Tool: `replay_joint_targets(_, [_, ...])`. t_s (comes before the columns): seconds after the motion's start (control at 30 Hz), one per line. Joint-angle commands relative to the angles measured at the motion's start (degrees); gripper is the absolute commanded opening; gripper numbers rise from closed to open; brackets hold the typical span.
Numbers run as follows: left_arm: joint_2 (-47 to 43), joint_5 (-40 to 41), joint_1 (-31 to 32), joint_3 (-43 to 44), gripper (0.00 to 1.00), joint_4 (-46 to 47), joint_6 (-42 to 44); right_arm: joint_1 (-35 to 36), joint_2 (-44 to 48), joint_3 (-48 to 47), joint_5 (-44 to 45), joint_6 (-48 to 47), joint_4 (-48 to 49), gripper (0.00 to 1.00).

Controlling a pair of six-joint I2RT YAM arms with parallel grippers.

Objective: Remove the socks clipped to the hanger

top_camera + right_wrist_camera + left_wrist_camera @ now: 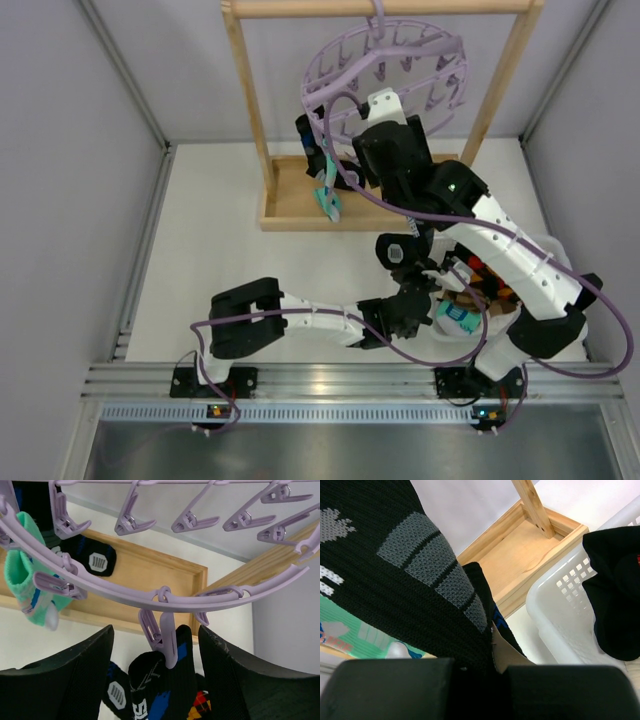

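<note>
Beneath hanger [125, 597], raised right claw [155, 631] agape round clipped sock [156, 692] — left claw [480, 672] tight on patched sock [385, 580]

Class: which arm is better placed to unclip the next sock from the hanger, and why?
Right. The right gripper sits open around a clipped black sock under the hanger; the left gripper is by the basket, shut on a grey-patched sock.

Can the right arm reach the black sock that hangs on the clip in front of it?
Probably yes: the right gripper is open, the black sock and its clip hang between the jaws, and nothing else blocks them.
</note>
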State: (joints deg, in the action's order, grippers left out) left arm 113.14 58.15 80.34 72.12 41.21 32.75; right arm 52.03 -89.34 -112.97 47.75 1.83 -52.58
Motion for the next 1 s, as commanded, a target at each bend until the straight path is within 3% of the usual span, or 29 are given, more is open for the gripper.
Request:
replay_joint_targets(0.0, [-0.91, -0.14, 0.35, 0.92, 0.0, 1.94, 0.82, 2.55, -0.57, -2.08, 7.7, -1.82, -1.65, 0.65])
replay_joint_targets(0.3, [-2.13, -0.14, 0.26, 1.01, 0.0, 1.94, 0.21, 3.87, -1.63, 1.34, 14.48, -7.18, 3.35, 0.59])
replay_joint_targets(0.6, [-4.24, -0.14, 0.35, 0.22, 0.0, 1.94, -0.14, 3.87, -2.59, 2.75, 13.86, -7.98, 6.61, 0.58])
replay_joint_targets(0.97, [-6.53, -0.93, 0.52, -0.93, 0.0, 1.94, -0.94, 3.78, -1.36, 10.74, 20.1, -15.62, 20.84, 0.52])
